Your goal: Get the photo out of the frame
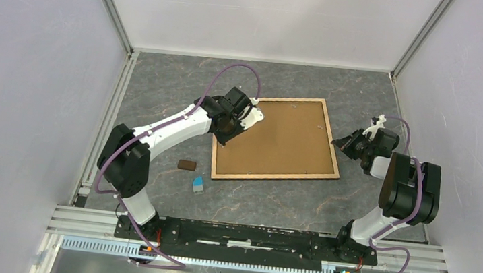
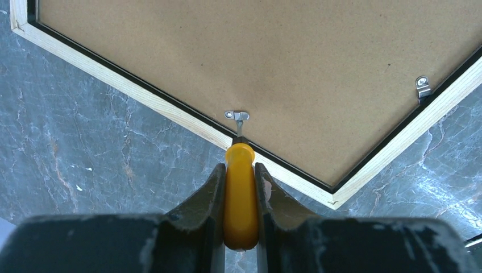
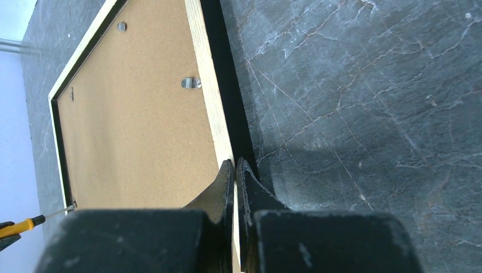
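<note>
Frame (image 1: 278, 139) lay board-up: rigid, glass likely fragile, best worked at its tabs (image 2: 236, 115). Left gripper (image 2: 240, 168) clamped a screwdriver (image 2: 240, 205) at one; right gripper (image 3: 235, 165), closed empty, sat beside its edge.

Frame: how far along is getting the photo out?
Done: frame lies face down, backing board up. In hand: left gripper holds a yellow screwdriver, tip at a metal clip; right gripper is shut at the frame's rim. Remaining: board is in place, no photo visible.
</note>
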Robot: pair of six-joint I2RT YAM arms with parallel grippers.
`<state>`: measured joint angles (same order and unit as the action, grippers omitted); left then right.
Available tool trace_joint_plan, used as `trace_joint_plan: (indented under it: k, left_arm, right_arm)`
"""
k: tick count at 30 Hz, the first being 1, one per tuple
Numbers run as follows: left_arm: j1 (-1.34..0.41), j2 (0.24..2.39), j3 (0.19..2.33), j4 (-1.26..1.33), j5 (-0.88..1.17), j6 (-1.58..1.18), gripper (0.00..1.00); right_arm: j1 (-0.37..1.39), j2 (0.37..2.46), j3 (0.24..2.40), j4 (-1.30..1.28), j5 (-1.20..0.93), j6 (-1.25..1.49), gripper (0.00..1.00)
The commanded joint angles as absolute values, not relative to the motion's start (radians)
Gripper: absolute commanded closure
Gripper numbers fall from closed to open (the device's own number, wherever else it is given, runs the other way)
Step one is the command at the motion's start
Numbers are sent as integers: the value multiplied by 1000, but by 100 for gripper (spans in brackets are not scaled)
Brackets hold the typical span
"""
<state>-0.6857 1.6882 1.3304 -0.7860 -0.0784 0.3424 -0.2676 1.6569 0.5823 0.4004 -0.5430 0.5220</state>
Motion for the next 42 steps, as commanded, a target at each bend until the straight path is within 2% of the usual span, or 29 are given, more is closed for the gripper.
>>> trace_joint_plan:
  k: [1,9,10,14,16,18,23,26,28,33,42]
  left_arm:
    - [-698,1700,1339,-691,5,280,98]
    - [-691,1715,1391,-698,9,279,98]
    - [-688,1714,1396,-703,9,279,98]
    - [-655,1690,1424,-730,56,266,98]
    - [-630,1674,1442,-762,102,265,98]
    - [-609,1648,1449,-793,151,271,98]
    - [-587,1601,1440,-842,203,275,98]
    - [-560,1573,1424,-841,220,252,98]
    - [-533,1562,1411,-841,221,241,98]
    - [-427,1545,1374,-844,277,216,98]
    - [-390,1509,1346,-847,319,211,98]
  right_arm:
    - [-258,1707,527,282,-481,492,100]
    - [-256,1710,529,301,-516,494,100]
    - [-256,1710,533,299,-525,489,97]
    - [-257,1679,552,274,-553,456,76]
    - [-257,1648,560,251,-568,425,56]
    - [-257,1614,581,192,-574,360,46]
    - [-256,1547,711,6,-614,67,33]
    - [-243,1545,838,-137,-623,-167,20]
    - [-219,1577,953,-248,-625,-302,15]
    - [-128,1705,1195,-454,-610,-549,12]
    - [67,1894,1440,-375,-573,-639,10]
